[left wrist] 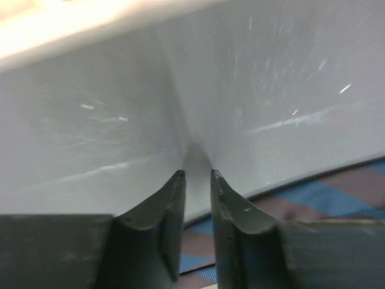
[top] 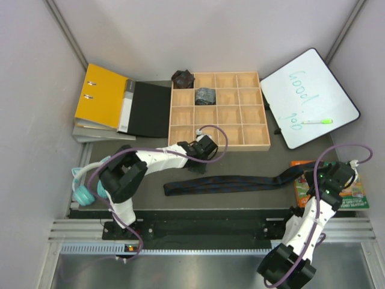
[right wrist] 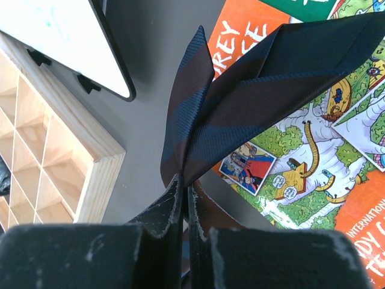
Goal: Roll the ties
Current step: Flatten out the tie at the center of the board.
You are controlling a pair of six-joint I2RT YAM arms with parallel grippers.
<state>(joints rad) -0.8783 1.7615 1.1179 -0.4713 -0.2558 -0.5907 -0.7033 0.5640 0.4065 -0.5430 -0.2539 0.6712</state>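
Note:
A long dark striped tie (top: 240, 180) lies stretched across the grey mat. Its wide end is lifted at the right, where my right gripper (top: 319, 176) is shut on it. In the right wrist view the folded fabric of the tie (right wrist: 240, 90) fans out from the pinched fingertips of the right gripper (right wrist: 185, 180). My left gripper (top: 197, 165) hovers over the mat just behind the tie's left half. Its jaws (left wrist: 197, 174) stand a narrow gap apart with nothing between them, and blue-brown tie fabric (left wrist: 337, 192) shows beside them. Two rolled ties sit in the wooden tray: a brownish one (top: 183, 78) and a greyish one (top: 205, 95).
The wooden grid tray (top: 219, 146) stands behind the tie. A whiteboard (top: 310, 96) with a green marker (top: 317, 121) leans at the back right. A yellow binder (top: 102, 96) and a black folder cover (top: 150, 108) lie at the back left. A comic book (top: 356, 194) lies under the right gripper, and teal headphones (top: 81, 191) lie at the left.

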